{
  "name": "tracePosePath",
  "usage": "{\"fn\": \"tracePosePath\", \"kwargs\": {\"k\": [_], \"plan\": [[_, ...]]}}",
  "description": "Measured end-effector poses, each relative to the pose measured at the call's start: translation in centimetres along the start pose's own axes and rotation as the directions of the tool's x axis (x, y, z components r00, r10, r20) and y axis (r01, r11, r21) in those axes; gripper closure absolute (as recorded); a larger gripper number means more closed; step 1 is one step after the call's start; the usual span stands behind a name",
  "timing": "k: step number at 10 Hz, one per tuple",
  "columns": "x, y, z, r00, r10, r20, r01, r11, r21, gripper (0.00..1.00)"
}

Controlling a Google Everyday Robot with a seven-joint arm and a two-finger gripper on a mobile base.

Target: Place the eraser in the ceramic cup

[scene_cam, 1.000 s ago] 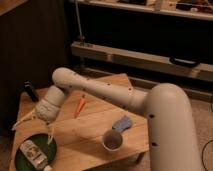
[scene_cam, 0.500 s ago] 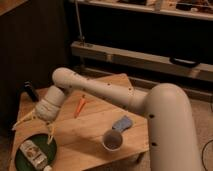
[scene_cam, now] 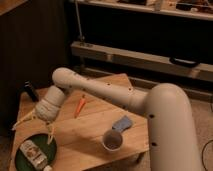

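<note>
As for the gripper [scene_cam: 32,132]: hangs well left of the ceramic cup [scene_cam: 112,140], high over the far rim of the green plate [scene_cam: 21,161], at about the same depth as the cup. Shows two pale fingers [scene_cam: 24,120] spread wide apart, with nothing between them. So, open and empty, as far as can be judged.

As for the eraser [scene_cam: 30,93]: sits apart from the gripper, about as far left of the cup and much further back, at the back left corner of the wooden table [scene_cam: 90,142]. Appears as a slim black block, with the long axis running slantwise, upper end away from the cup and lower end toward it. Cannot tell if lying flat or leaning up on one end.

Between eraser and cup: an orange carrot [scene_cam: 80,105], roughly halfway. Just behind the cup: a blue-grey cloth piece [scene_cam: 121,123], touching its rim or nearly so. Inside the cup: dark, with no eraser in it.

Judging from this: grasp not yet made, task at its beginning. Needs first a move of the gripper backward, away from the plate, because the eraser lies almost straight behind it. Asks also for setting the fingers across the short side of the block, not along the long axis. Then a long carry to the right and forward, up to the cup. Risk: pushing the block off the table, being so near to the corner.
</note>
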Motion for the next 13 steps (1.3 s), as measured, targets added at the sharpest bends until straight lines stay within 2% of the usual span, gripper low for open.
{"fn": "tracePosePath", "kwargs": {"k": [8,9,10,11,12,13], "plan": [[0.0,-0.1,-0.1,1.0,-0.004,-0.009,0.004,1.0,-0.008,0.2],[0.0,-0.2,-0.6,0.999,-0.019,-0.039,0.018,0.999,-0.04,0.2],[-0.2,-0.6,-1.7,0.993,-0.049,-0.104,0.041,0.996,-0.077,0.2],[-0.4,-1.1,-3.5,0.978,-0.094,-0.184,0.073,0.99,-0.118,0.2],[-0.7,-1.8,-5.4,0.955,-0.145,-0.258,0.105,0.982,-0.159,0.2],[-1.8,-2.9,-8.3,0.901,-0.216,-0.377,0.144,0.967,-0.21,0.2]]}}
